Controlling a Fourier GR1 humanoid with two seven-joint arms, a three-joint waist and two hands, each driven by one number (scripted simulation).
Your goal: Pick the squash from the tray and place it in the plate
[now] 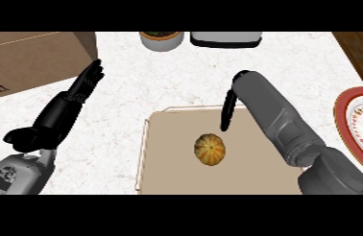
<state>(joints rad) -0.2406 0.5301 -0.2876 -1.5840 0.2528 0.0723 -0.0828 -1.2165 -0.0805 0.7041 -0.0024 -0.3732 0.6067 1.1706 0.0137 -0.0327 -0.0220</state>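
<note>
The squash (210, 149) lies on the beige tray (163, 175), near its middle. The right hand (227, 112) hangs over the tray's far edge, beyond the squash and apart from it, only a dark finger showing past the grey forearm; whether it is wide or narrow cannot be told. The left hand (71, 103) hovers left of the tray above the white surface (177, 76), fingers straight, holding nothing. The red-rimmed plate (347, 115) sits right of the tray.
</note>
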